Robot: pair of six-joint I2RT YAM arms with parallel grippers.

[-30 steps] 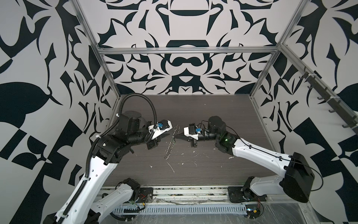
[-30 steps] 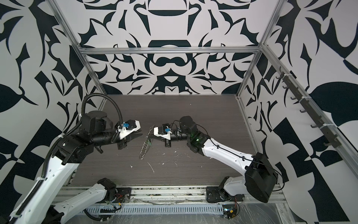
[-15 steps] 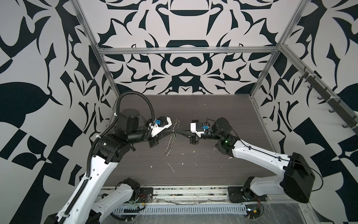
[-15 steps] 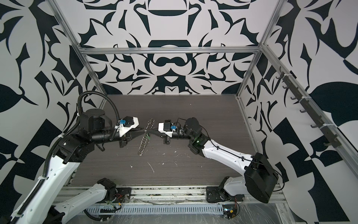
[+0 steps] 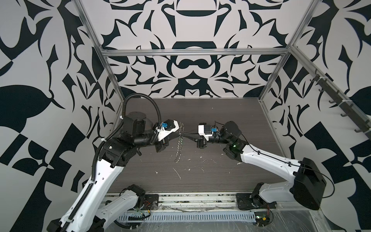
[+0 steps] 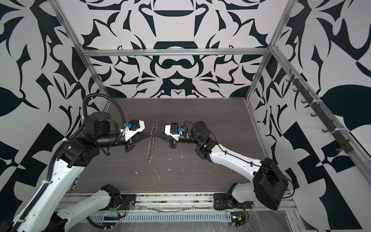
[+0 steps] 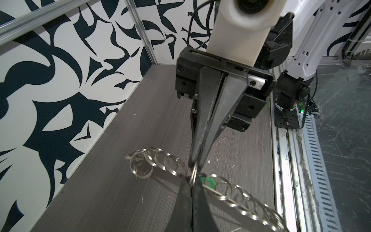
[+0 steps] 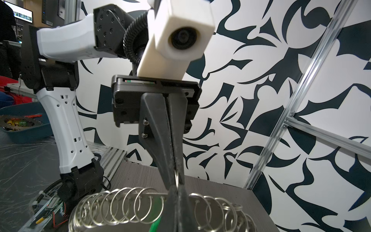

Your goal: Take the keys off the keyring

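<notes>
Seemingly left tool (image 7: 191,183) and right tool (image 8: 177,190) clamp one keyring (image 5: 178,149) bearing one green tag.

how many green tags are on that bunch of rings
1. The green tag sits among the silver rings, near the middle of the row. Only a sliver of it shows in each wrist view. Others could be hidden behind the rings.

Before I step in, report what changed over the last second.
The left hand swung in to the middle and shut on the keyring, meeting the right hand tip to tip. The right hand kept its grip, shifting to the right; the keyring still hangs below.
</notes>
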